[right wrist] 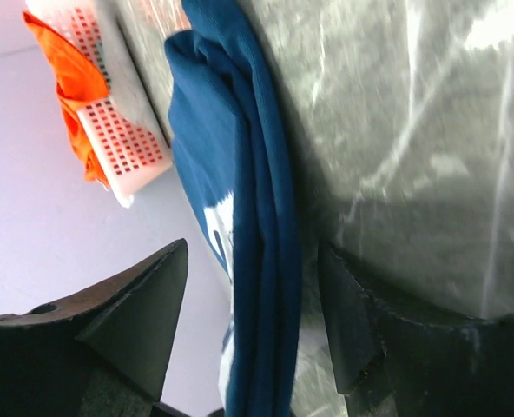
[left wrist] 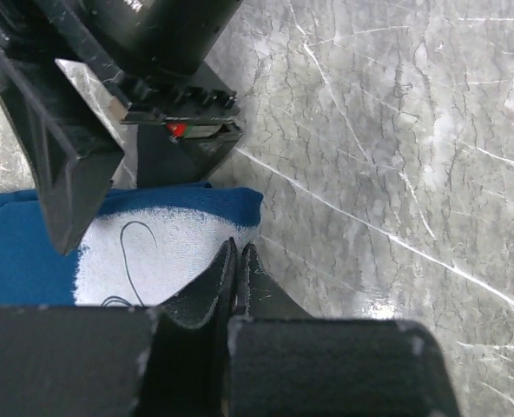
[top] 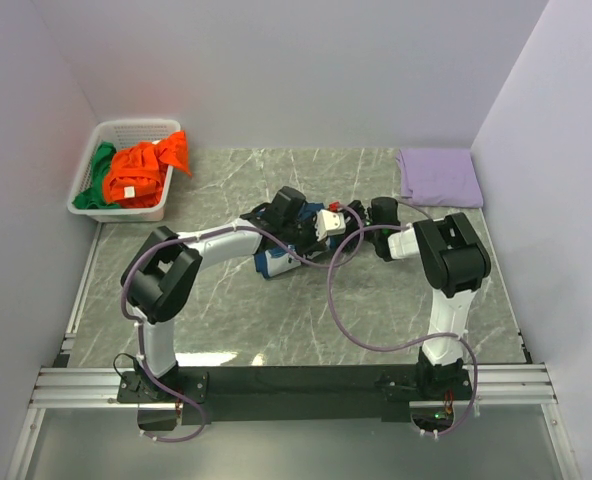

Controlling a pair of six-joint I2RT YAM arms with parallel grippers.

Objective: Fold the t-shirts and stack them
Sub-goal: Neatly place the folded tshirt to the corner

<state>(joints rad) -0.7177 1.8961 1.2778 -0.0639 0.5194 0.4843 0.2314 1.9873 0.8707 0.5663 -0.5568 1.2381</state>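
Note:
A navy blue t-shirt (top: 276, 262) lies folded mid-table, mostly hidden under both arms. In the left wrist view its blue cloth (left wrist: 23, 252) and white print show at the left. My left gripper (left wrist: 238, 248) (top: 311, 240) is shut, its tips at the cloth's edge; no cloth shows between them. My right gripper (right wrist: 253, 321) (top: 351, 228) is open around the shirt's thick folded edge (right wrist: 257, 226), with a gap on both sides. The orange t-shirt (top: 141, 170) (right wrist: 66, 78) and the green t-shirt (top: 98, 180) lie bunched in the basket.
The white slotted basket (top: 136, 125) (right wrist: 127, 130) stands at the back left by the wall. A folded lilac cloth (top: 439, 177) lies at the back right corner. The right arm's black wrist body (left wrist: 153, 87) hangs close over the shirt. Walls enclose three sides.

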